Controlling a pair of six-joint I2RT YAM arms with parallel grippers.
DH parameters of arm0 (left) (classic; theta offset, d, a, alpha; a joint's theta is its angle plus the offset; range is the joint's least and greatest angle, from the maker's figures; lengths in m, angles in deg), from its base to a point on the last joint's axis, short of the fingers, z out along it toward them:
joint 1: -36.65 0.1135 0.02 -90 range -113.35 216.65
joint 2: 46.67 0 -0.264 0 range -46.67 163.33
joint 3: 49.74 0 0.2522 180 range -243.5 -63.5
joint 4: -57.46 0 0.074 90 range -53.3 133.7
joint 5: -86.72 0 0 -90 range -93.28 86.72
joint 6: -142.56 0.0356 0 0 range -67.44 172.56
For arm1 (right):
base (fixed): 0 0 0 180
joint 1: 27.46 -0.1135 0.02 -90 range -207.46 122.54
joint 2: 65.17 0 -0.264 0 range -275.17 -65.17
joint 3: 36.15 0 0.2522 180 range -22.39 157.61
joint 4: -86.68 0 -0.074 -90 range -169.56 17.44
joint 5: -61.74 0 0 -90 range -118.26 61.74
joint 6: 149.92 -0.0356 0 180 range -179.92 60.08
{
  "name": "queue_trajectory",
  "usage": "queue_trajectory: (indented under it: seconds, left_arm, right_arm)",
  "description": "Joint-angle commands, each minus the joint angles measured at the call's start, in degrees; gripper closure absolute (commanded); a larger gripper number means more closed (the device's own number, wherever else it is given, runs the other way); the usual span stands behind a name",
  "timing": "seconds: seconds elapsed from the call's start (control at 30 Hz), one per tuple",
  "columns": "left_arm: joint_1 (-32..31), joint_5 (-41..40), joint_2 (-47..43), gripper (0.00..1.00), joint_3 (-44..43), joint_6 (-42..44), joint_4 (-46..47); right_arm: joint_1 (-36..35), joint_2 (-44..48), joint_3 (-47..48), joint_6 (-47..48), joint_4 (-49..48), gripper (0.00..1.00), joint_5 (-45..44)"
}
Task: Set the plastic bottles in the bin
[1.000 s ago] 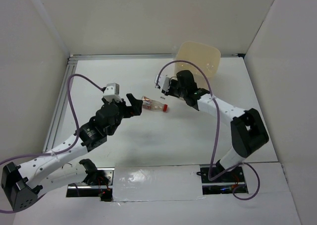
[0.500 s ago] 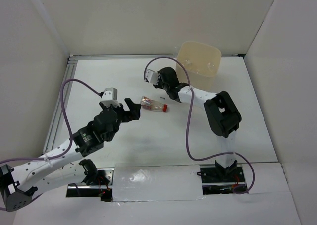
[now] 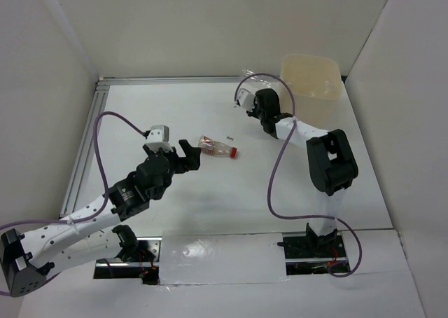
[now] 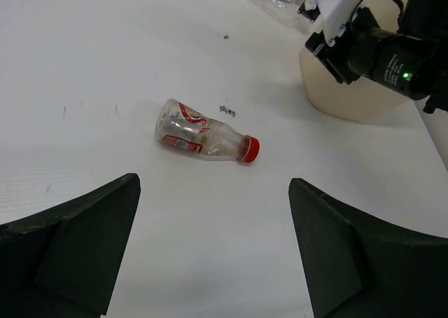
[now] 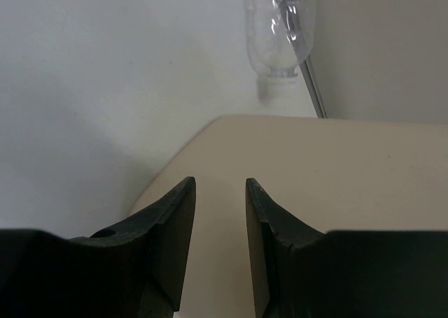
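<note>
A short clear bottle with a red cap and reddish label lies on its side on the white table, cap to the right; it also shows in the left wrist view. My left gripper is wide open and empty, just short of that bottle. A clear crinkled bottle lies by the back rail. The cream-beige bin stands at the back right. My right gripper is close against the bin's wall, its jaws a narrow gap apart with nothing between them.
White walls enclose the table on three sides. A metal rail runs along the back and left edges. A small dark speck lies near the red-capped bottle. The right arm's elbow stands right of centre.
The bin has shifted to the right, toward the back right corner. My right wrist swung right and back with it. My left gripper stayed near the red-capped bottle, which has not moved.
</note>
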Motion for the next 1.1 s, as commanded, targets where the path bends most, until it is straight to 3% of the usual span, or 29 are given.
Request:
queue_trajectory:
  seconds: [0.0,0.23,0.37,0.4,0.57,0.83,1.07]
  left_arm:
    - [0.18,0.33,0.53,0.0,0.4,0.36,4.33]
    - [0.71,0.86,0.01,0.0,2.23,0.36,5.47]
    - [1.24,1.39,0.0,0.0,2.77,-0.26,5.47]
    - [1.24,1.39,0.0,0.0,2.77,-0.26,5.47]
    - [1.24,1.92,0.0,0.0,2.77,0.27,5.47]
    - [1.24,1.92,-2.28,0.0,2.77,-0.87,3.72]
    - [1.24,1.39,-3.51,0.0,3.82,-3.33,0.99]
  right_arm:
    - [2.52,4.53,-1.16,-0.1,0.62,0.58,0.12]
    - [8.77,5.05,3.57,-2.12,6.33,0.57,6.62]
    - [10.52,5.06,10.15,-6.51,13.61,0.41,16.79]
    - [10.53,4.54,15.22,-6.52,19.03,0.31,20.13]
    - [10.53,-3.26,30.89,-7.13,30.75,0.04,37.55]
    - [9.21,-23.75,62.6,6.39,51.14,0.0,36.77]
    - [9.21,-27.1,61.24,16.33,46.95,0.0,35.2]
